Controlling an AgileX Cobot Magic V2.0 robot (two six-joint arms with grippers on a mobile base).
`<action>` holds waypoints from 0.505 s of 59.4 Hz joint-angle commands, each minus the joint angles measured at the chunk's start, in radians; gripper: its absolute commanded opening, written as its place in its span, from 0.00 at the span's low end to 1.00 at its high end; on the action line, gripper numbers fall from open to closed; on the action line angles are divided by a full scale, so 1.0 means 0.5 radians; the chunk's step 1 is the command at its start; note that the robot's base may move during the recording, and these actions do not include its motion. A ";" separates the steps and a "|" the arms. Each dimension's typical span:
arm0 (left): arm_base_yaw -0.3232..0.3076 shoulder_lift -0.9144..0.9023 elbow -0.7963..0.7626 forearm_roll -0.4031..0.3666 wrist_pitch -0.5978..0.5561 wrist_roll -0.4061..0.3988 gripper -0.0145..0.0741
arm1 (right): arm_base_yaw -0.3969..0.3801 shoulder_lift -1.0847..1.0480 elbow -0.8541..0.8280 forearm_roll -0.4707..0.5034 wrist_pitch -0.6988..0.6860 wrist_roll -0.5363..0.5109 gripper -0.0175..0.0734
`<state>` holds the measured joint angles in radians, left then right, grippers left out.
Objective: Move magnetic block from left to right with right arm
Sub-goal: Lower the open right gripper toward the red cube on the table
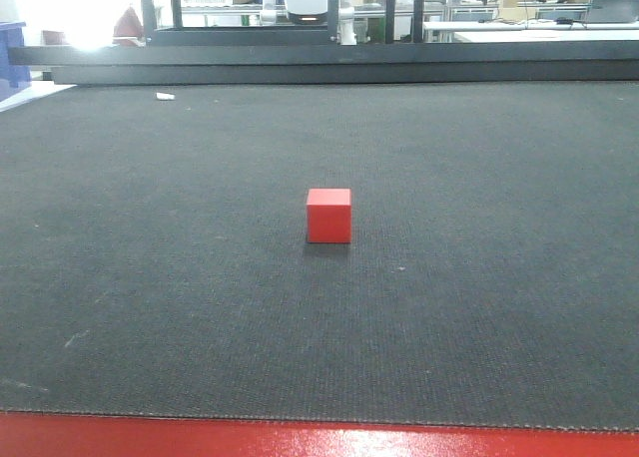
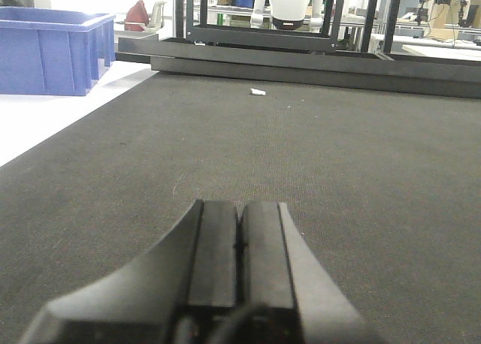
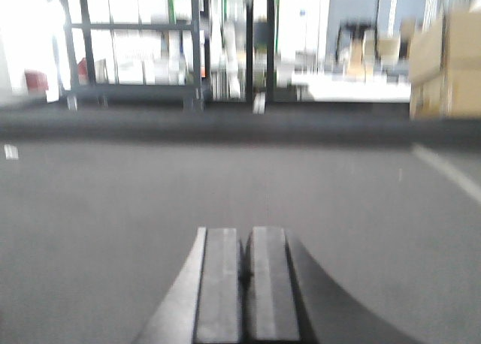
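My right tool (image 3: 246, 235) is fully closed, fingers touching, holding nothing. My left tool (image 2: 240, 212) is closed the same way. The cube (image 1: 328, 216) stands upright mid-surface (image 1: 150, 277).

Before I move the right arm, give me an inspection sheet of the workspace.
Surface: dark grey mat, flat, with a red strip along its near edge.
Job's things: red cube standing alone mid-mat; no gripper near it in the front view.
Clutter: one small white scrap near the mat's far edge.
Grippers: left gripper shut, empty; right gripper shut, empty, its view blurred.
Cables: nothing seen.
Surroundings: blue bin off the mat's left side; black frame behind the mat; cardboard boxes far right.
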<state>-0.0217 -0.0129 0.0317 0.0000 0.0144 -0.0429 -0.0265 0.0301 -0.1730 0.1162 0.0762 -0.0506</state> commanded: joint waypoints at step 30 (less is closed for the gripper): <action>-0.011 -0.027 0.017 0.000 -0.180 -0.009 0.03 | 0.381 1.439 -1.126 -0.021 0.293 -0.001 0.89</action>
<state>-0.0217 -0.0129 0.0317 0.0000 0.0144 -0.0429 0.1208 0.6542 -0.6274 0.1155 0.2186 -0.0506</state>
